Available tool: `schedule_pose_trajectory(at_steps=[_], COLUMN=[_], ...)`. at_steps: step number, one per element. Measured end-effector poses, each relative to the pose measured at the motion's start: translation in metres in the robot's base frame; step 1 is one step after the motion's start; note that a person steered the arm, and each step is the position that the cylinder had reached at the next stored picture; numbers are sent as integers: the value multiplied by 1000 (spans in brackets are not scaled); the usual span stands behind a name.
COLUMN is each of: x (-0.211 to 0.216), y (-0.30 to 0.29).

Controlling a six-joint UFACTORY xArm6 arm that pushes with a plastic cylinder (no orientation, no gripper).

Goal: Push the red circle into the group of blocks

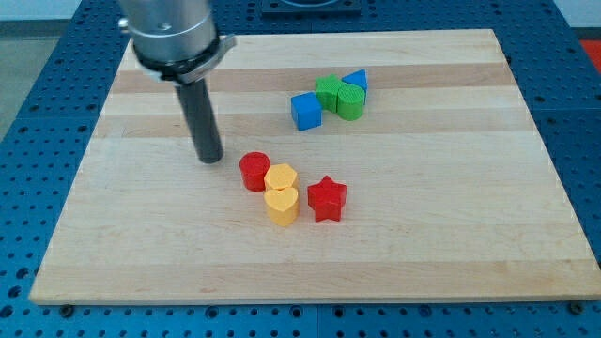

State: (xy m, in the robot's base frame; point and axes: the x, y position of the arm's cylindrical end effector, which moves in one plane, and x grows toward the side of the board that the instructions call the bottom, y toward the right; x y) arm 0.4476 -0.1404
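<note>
The red circle (254, 172) stands near the board's middle, touching a yellow hexagon-like block (281, 177). A yellow heart (282, 205) sits just below that, and a red star (327, 198) lies to their right. My tip (210, 158) rests on the board a short way to the left of the red circle and slightly above it, with a small gap between them. A second group sits toward the view's top right: a blue cube (305, 111), a green star-like block (330, 93), a green cylinder (350, 101) and a blue triangle-like block (356, 81).
The wooden board (451, 235) lies on a blue perforated table (28, 113). The arm's grey housing (171, 33) hangs over the board's top left part.
</note>
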Motion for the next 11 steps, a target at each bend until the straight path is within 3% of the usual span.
schedule_pose_trajectory(at_steps=[4, 9, 11], x=[7, 27, 23], y=[77, 79, 142])
